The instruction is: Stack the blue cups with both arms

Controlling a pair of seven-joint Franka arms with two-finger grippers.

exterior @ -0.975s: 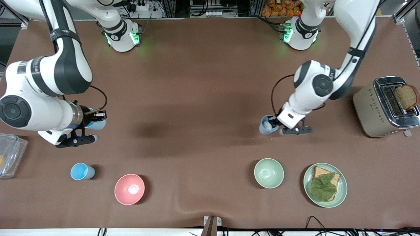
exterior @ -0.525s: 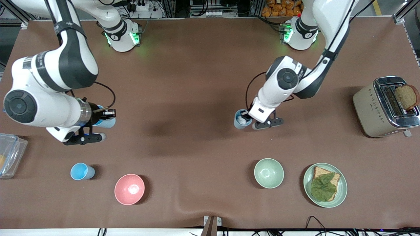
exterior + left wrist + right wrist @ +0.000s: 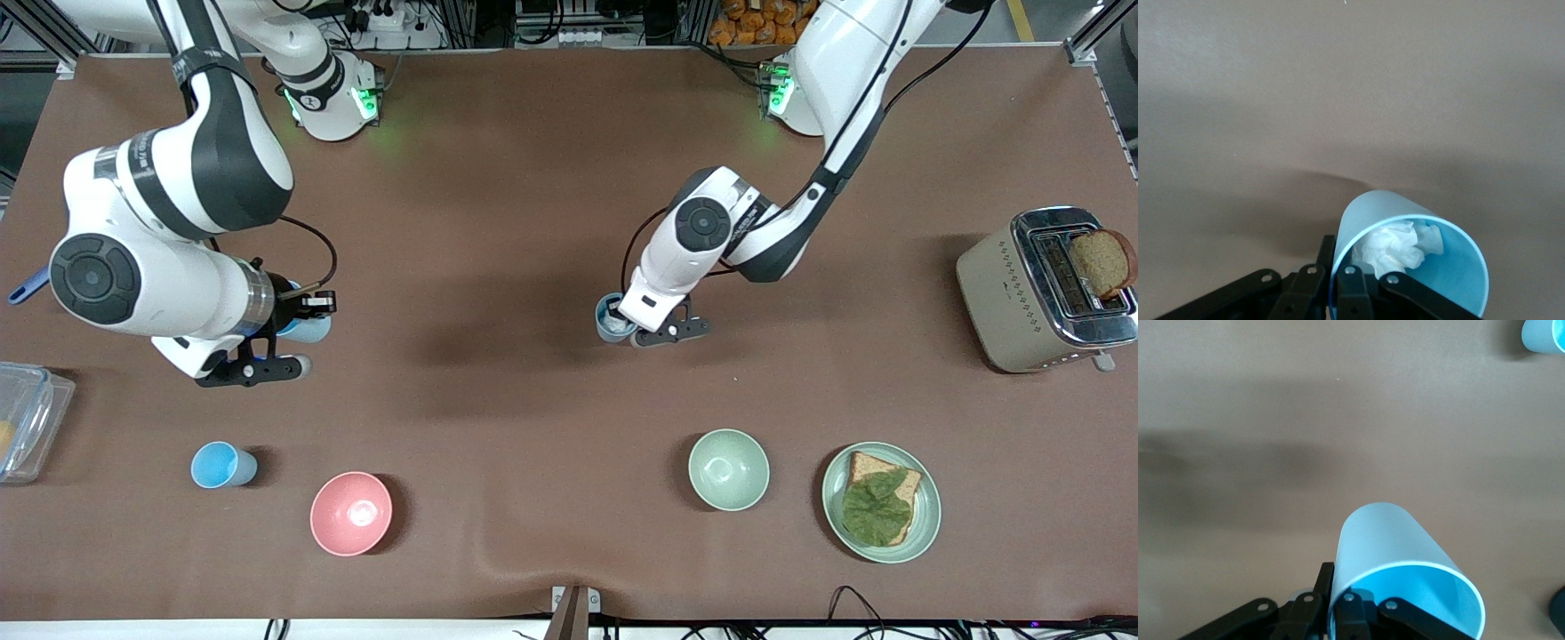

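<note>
At centre frame, our left gripper [image 3: 633, 331] pinches the rim of a blue cup [image 3: 612, 317] with crumpled white paper [image 3: 1395, 245] inside, up over the bench [image 3: 498, 222]. At middle left, our right gripper [image 3: 298, 316] pinches an empty blue cup [image 3: 307, 329]. A third cup [image 3: 222, 465] stands lower left, beside the pink bowl [image 3: 351, 513].

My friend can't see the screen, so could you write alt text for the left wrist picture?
A light-blue cup with crumpled white tissue inside is pinched at its rim by the left gripper, held in the air over a bare brown table. The cup's shadow falls on the tabletop beneath.
</note>
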